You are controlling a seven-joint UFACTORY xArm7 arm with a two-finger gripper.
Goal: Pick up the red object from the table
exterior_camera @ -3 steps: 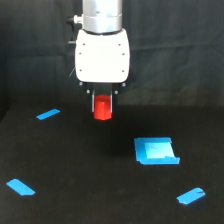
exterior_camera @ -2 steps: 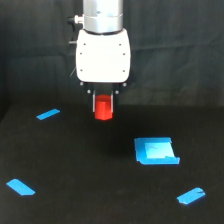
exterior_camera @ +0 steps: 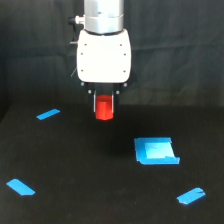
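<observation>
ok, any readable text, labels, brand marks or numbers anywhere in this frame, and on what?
None readable.
White gripper housing: plain, no marking visible.
Small red-orange block between the gripper fingers: unmarked.
Blue flat square piece and three blue strips on the matte black table: no print visible; the picture is too soft to rule out fine text.

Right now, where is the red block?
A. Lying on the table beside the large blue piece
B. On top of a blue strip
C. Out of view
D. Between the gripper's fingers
D: the red block sits between the fingers of the gripper, under the white arm head.
</observation>
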